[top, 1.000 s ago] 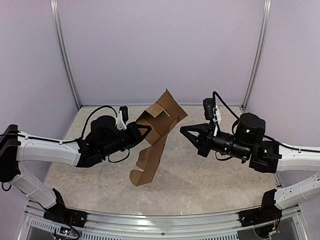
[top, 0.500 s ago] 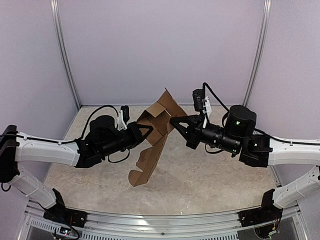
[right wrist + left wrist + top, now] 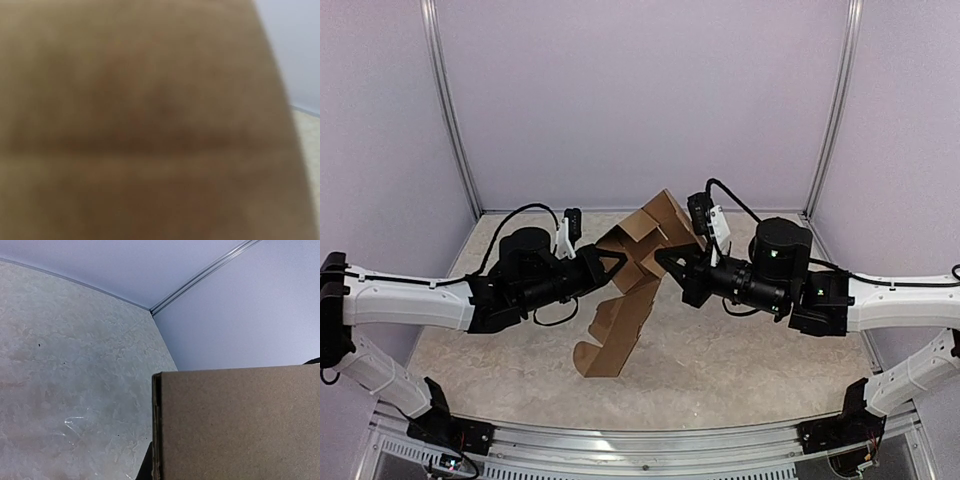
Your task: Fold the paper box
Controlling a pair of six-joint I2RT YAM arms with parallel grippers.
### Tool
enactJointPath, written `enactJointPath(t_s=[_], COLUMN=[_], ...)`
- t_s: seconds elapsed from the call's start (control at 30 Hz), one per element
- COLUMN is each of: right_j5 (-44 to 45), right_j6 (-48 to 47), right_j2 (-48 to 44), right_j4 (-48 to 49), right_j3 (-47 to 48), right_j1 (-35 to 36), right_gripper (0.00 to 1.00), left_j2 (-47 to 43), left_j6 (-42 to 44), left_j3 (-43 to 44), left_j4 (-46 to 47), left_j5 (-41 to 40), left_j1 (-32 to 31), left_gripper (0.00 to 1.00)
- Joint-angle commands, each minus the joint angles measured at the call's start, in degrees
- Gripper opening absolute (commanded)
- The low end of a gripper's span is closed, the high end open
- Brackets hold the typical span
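The paper box is a partly folded sheet of brown cardboard, held up tilted with its lower flap hanging over the table and its upper flaps raised at the centre. My left gripper comes in from the left and is shut on an upper panel's edge. One dark fingertip shows beside the cardboard in the left wrist view. My right gripper is shut, holds nothing, and its tip presses against the box's upper right side. Blurred cardboard fills the right wrist view and hides those fingers.
The mottled beige table is closed in by pale walls on three sides, with metal posts at the back corners. A metal rail runs along the near edge by the arm bases.
My right arm has swung left, from apart from the box to its shut tip against the upper flaps. The box's top has shifted slightly. My left arm has barely moved.
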Motion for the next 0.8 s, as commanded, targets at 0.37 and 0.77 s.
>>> enactJointPath(t_s=[0.37,0.77], right_j5=[0.6,2.2], right_j6=[-0.6,-1.2], right_j2=[-5.5,-21.4], right_j4=[-9.4,-22.4], right_j3=[-0.4,-7.8], right_j1=[1.1,1.1], right_gripper=[0.0,0.2], left_j2=[-2.5,-4.1], left_j6=[4.7,8.9], left_j3=[1.3,0.4], left_j4=[-2.8,-5.7], left_j5=[-2.0,-3.9], left_j1=[0.2,2.0], left_gripper=[0.0,0.0])
